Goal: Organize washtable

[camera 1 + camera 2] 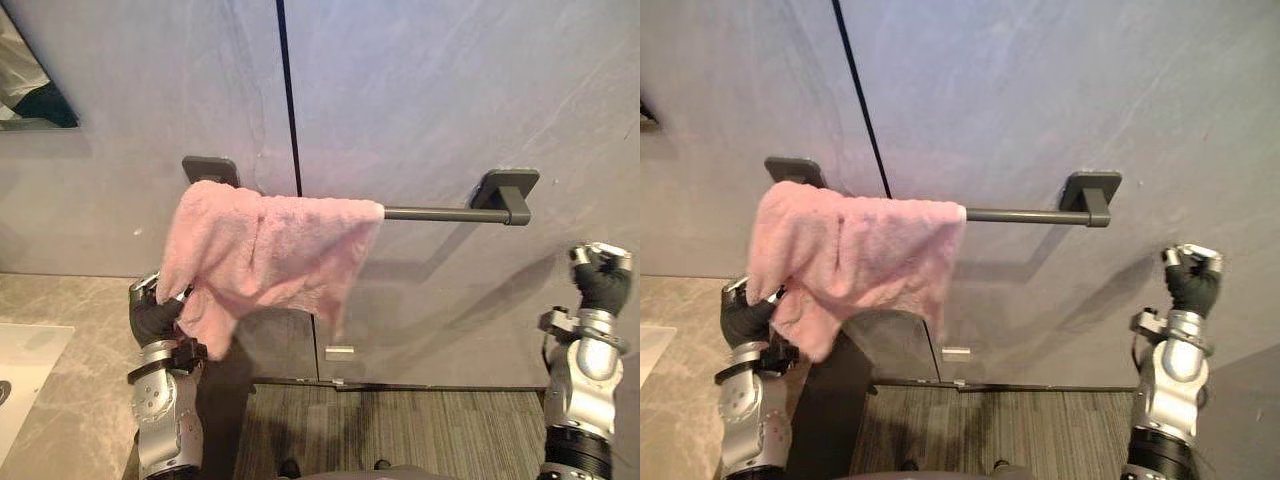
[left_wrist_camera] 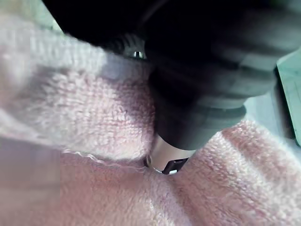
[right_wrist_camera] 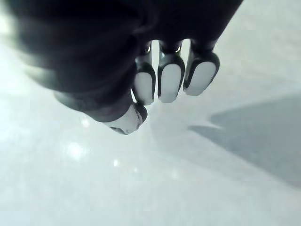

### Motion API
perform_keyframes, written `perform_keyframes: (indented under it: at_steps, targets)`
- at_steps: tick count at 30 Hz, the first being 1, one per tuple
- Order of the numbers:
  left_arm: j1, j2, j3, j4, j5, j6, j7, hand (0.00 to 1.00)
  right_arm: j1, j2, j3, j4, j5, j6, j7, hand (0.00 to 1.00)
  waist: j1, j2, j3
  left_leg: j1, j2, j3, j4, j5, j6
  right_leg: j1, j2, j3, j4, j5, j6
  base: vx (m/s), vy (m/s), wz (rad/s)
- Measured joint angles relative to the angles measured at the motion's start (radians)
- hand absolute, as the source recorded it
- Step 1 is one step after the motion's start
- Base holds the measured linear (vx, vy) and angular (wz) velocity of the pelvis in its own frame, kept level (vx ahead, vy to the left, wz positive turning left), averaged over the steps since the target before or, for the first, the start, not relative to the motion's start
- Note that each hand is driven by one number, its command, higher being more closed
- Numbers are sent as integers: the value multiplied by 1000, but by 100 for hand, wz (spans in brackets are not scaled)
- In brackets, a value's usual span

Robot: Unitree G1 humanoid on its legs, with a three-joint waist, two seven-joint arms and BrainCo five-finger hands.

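**Pink towel hangs on the wall bar, left hand at its lower corner**

Ahead of you, a pink towel (image 1: 265, 250) hangs bunched over the left half of a dark towel bar (image 1: 440, 213). The bar is fixed across a grey stone-look wall (image 1: 420, 90). Its right half is bare as far as the right-hand mount (image 1: 505, 190). The towel hangs unevenly, with its left side lower and more crumpled than its right.

Your left hand (image 1: 155, 312) is raised at the towel's lower left corner, touching the cloth and partly covered by it. In the left wrist view, pink pile wraps closely round the hand's dark cover. That hand is gripping the towel.

Your right hand (image 1: 602, 275) is raised well to the right, below and beyond the bar's right end and close to the wall. It is closed into a loose fist and holds nothing.

At the near left lies a beige stone countertop (image 1: 70, 330) with the edge of a white basin (image 1: 25, 365). Grey ribbed flooring (image 1: 420, 430) runs along the foot of the wall.
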Motion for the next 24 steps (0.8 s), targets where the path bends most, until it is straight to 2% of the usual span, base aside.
perform_keyframes:
  at_steps: [9,15,19,20,24]
  targets:
    - [46,-4,-89,3,4,6,-18,100,47,24,69,66,2,30,9,100,3,2,-1,1,-1,0,-1,-1,-1,0,-1,2,-1,1,-1,-12,-4,-1]
    - [51,1,-142,26,4,7,-23,100,79,36,101,98,5,33,19,100,4,6,-7,2,1,3,-1,-2,-2,-2,1,8,-1,1,-1,-31,-10,-3]
    - [49,4,-206,36,13,9,-24,100,85,44,200,124,6,41,65,100,4,7,-8,2,2,6,-1,-3,-4,-3,2,12,-2,1,-1,-5,-6,-2]
    - [49,4,-221,36,15,10,-25,100,85,46,232,124,5,43,87,0,5,7,-8,2,2,6,0,-3,-4,-3,2,12,-2,1,-1,0,0,0]
    - [48,12,-264,37,22,10,-25,100,86,50,324,124,4,45,120,0,17,7,-8,2,3,14,0,-7,-5,-6,3,20,-3,1,-1,-2,-4,-4]
